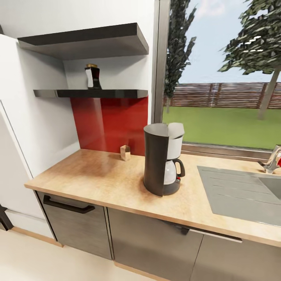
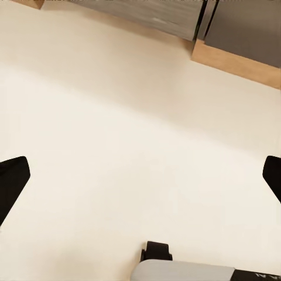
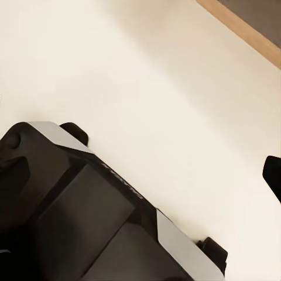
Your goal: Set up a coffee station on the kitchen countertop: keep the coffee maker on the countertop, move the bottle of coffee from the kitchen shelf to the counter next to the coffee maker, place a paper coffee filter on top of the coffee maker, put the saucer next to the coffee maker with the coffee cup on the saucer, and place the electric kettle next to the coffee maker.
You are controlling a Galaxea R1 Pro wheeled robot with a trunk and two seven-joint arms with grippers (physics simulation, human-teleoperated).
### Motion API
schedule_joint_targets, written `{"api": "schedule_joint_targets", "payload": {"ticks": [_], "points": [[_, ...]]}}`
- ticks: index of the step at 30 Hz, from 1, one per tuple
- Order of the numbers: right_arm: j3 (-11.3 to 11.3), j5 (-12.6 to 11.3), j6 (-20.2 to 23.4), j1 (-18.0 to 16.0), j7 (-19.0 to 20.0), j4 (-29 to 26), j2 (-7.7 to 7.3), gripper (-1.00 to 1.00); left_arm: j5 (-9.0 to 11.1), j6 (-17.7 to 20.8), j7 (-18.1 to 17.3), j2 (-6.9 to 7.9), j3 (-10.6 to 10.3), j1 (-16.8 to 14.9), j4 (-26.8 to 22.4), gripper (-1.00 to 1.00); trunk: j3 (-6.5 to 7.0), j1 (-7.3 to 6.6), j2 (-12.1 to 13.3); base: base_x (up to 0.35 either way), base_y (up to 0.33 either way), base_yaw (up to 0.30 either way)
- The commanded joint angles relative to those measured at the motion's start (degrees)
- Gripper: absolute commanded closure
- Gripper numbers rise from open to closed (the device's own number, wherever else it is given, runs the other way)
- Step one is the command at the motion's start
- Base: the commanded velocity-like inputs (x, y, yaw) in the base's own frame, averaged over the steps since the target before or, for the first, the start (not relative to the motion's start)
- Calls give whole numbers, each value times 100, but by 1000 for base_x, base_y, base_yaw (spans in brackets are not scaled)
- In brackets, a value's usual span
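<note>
Down at the wrists first: left gripper [image 2: 140,178] has its two dark fingertips [image 2: 12,181] poking in from opposite edges of its wrist view, spread wide with nothing but pale floor [image 2: 129,117] between them, so that one's clearly apart and empty. Right gripper is harder, since one dark fingertip [image 3: 273,175] peeks in at the frame edge and the other, at the opposite edge, blends into the robot's dark base, but its jaws stand wide apart too. The lower left of that view is hogged by the robot's own black-and-silver base [image 3: 88,216], with floor beyond it. Both wrist views catch a strip of wooden plinth [image 2: 234,61] under the grey cabinets [image 2: 152,14]. Up in the head view, the coffee maker [image 1: 162,160] sits upright on the wooden countertop [image 1: 97,175], roughly mid-counter, with the sink [image 1: 242,193] well off to one side and partly cropped, tap barely visible. Some small tan object [image 1: 125,152] stands against the red backsplash [image 1: 113,121]; too small to identify. The bottle of coffee [image 1: 93,77] is up on the lower kitchen shelf [image 1: 91,93], label unreadable from here.
</note>
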Motion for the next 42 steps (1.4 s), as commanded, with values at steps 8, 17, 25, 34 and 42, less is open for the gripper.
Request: {"api": "schedule_joint_targets", "payload": {"ticks": [8, 17, 25, 34, 42], "points": [[43, -43, -25, -6, 5, 130, 14, -100, -28, -7, -11, -3, 13, 1, -6, -100, -7, 1, -5, 0, 124, -35], [43, -42, -28, -6, 10, 177, 17, -100, -29, -13, -14, -1, 13, 1, -2, -100, -7, 1, -5, 0, 301, -118], [35, -44, -34, -6, 12, 187, 9, -100, -29, -13, -14, 5, 13, 1, 1, -100, -7, 1, -5, 0, 311, -16], [34, -45, -34, -6, 7, 188, 13, -100, -29, -13, -14, 6, 13, 1, 2, -100, -2, 1, -5, 0, 312, -218], [36, -45, -34, -6, 6, 188, 13, -100, -29, -13, -14, 6, 13, 1, 2, -100, 18, 1, -5, 0, 312, -271]]}}
